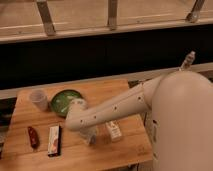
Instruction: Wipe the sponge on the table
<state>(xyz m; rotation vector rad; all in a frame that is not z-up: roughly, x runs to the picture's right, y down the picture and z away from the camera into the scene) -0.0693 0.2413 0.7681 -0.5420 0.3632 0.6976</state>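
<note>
Jaws closed tight; can't tell if they pinch anything. Gripper (91,135) sits low at the table (107,151), between the white-and-red packet (54,140) and the white bottle (114,130). Sponge not visible, possibly under the gripper.

Risks: a wiping stroke knocks the bottle just beside it or shoves the packet; the wrist clips the green bowl (64,101).

Count: 1 gripper, 1 bottle, 1 packet, 1 bowl, 1 cup (39,99), 1 small red object (33,136), 0 sponges seen.

A clear cup (39,99) is seen far left, with a green bowl (64,101) just beside it. Nearer the front, a small red object (33,136) and a white-and-red packet (54,140) are laid side by side; a white labelled bottle (114,130) is laid further right.
</note>
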